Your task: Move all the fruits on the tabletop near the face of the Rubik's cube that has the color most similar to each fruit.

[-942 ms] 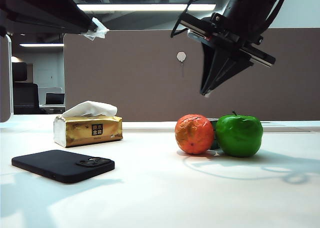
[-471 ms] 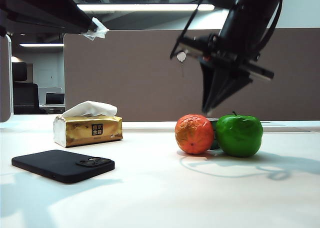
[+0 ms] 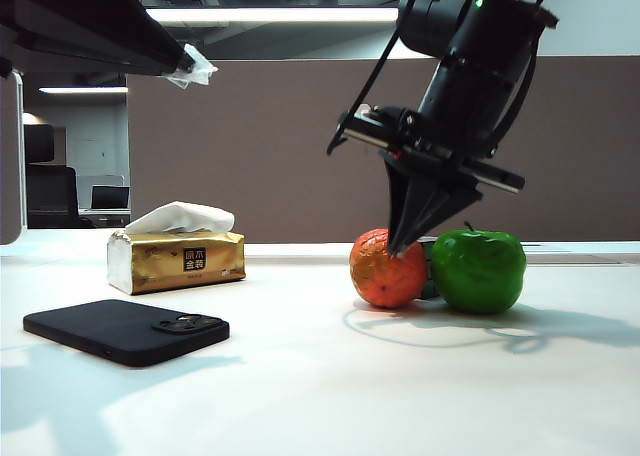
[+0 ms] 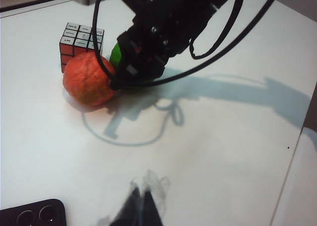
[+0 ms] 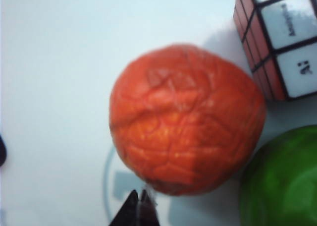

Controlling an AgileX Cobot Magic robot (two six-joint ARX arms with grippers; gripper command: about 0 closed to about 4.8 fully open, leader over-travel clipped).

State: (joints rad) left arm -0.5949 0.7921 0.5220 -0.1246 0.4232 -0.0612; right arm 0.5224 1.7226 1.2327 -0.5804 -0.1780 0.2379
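Exterior view, right of centre: wrinkled orange-red ball [image 3: 386, 270] beside glossy green apple [image 3: 479, 269] on smooth white tabletop [image 3: 330, 376]; Rubik's cube [image 4: 80, 41] just behind. Right gripper [image 3: 400, 242], fingers pinched together, empty, tip at ball's top. Left gripper [image 4: 142, 206] high at upper left, clenched, a white scrap at its tip.

Cube [image 4: 80, 41], orange ball [image 5: 185, 119], apple [image 3: 479, 269] crowd together; tabletop [image 3: 330, 376] elsewhere holds a tissue box and a phone.

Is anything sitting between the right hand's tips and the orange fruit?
No. In the right wrist view the right hand, tips together, sits at the edge of the orange fruit with nothing between. The exterior view agrees.
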